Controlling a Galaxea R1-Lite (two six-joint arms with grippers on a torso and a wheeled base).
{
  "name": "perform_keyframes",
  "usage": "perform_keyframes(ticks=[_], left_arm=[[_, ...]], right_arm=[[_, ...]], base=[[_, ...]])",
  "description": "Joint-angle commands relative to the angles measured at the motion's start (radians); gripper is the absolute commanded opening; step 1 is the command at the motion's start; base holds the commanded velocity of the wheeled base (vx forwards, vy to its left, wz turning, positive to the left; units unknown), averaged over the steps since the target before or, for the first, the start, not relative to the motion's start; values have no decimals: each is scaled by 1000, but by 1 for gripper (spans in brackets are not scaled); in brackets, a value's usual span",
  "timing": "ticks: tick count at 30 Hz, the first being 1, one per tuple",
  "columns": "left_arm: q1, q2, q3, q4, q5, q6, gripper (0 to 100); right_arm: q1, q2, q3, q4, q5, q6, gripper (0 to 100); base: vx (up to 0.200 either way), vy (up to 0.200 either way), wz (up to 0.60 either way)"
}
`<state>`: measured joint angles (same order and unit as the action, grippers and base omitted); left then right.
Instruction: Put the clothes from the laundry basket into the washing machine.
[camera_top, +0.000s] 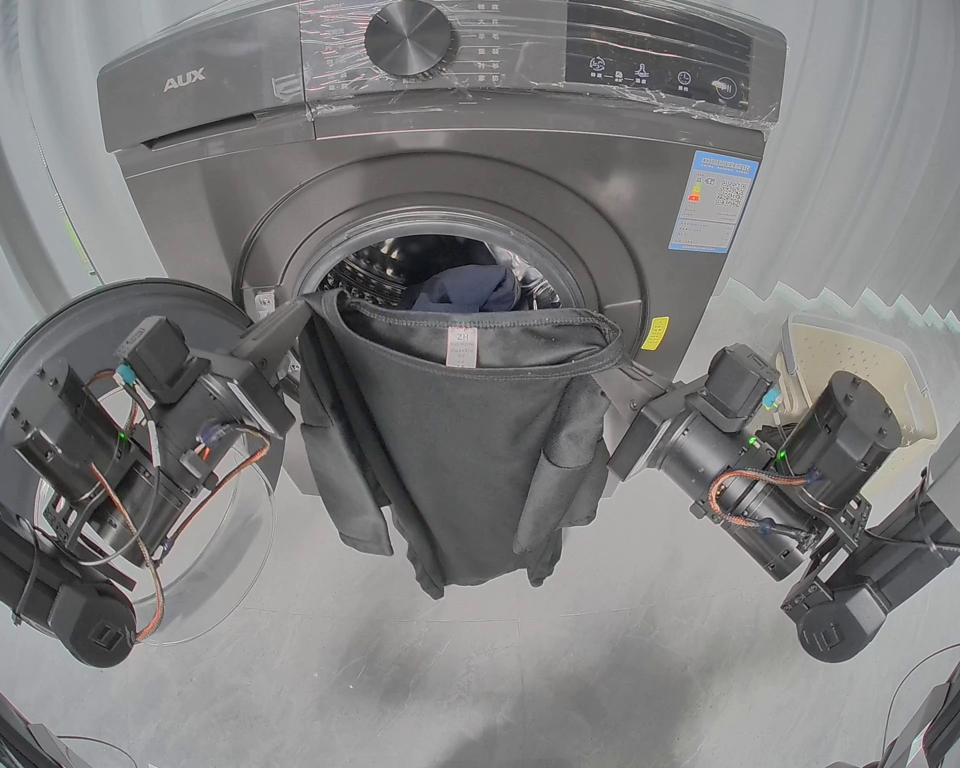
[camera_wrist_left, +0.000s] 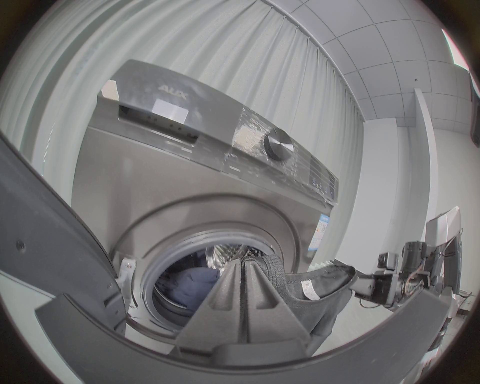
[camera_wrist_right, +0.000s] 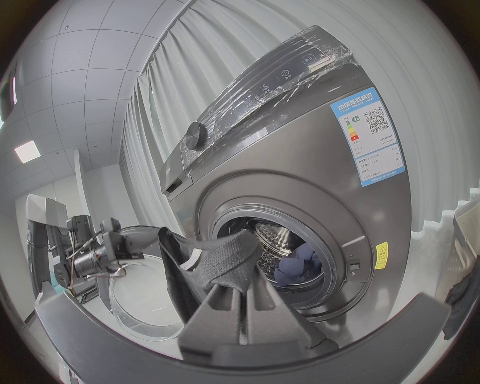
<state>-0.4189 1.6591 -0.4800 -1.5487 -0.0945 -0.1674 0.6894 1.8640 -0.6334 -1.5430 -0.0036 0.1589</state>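
Note:
A dark grey shirt (camera_top: 455, 440) hangs stretched between my two grippers, right in front of the washing machine's round opening (camera_top: 440, 270). My left gripper (camera_top: 298, 310) is shut on the shirt's left end, and my right gripper (camera_top: 612, 370) is shut on its right end. The shirt's collar edge with a small white tag (camera_top: 461, 346) faces up, and the body and sleeves hang toward the floor. A dark blue garment (camera_top: 462, 288) lies inside the drum. In the left wrist view the shut fingers (camera_wrist_left: 245, 295) pinch the shirt (camera_wrist_left: 305, 290). In the right wrist view the shirt (camera_wrist_right: 220, 260) drapes over the shut fingers (camera_wrist_right: 245, 310).
The washing machine's door (camera_top: 110, 400) stands swung open at the left, behind my left arm. A cream laundry basket (camera_top: 850, 370) stands on the floor at the right, behind my right arm. The grey floor (camera_top: 480, 660) lies bare below the shirt.

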Motion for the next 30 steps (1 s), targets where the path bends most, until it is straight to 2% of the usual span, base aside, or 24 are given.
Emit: perform_keyframes(ticks=[1,7,16,20,21,22,25,30], left_arm=[[20,-30,-23,-1,4,-4,0],[12,-91,-15,13,7,0,0],[19,-73,17,4,1,0,0],[-8,-91,23,18,-2,2,0],[-63,-65,64,19,-10,2,0],[-80,-39,92,19,-18,-1,0],[-84,79,143,1,-48,11,0],[-84,139,143,2,-80,25,0]], right_arm=[[-10,14,-2,0,1,-2,0],[-4,-14,-17,0,-53,-4,0],[-4,-13,3,0,-56,1,0],[1,-17,-2,0,-58,-1,0],[4,-19,-5,0,-58,-1,0],[4,-19,-5,0,-56,-2,0],[4,-34,-6,0,-56,-4,0],[4,-39,-25,1,-52,-6,0]], base=[[0,0,0],[0,0,0],[0,0,0],[0,0,0],[0,0,0],[0,0,0],[0,0,0],[0,0,0]])
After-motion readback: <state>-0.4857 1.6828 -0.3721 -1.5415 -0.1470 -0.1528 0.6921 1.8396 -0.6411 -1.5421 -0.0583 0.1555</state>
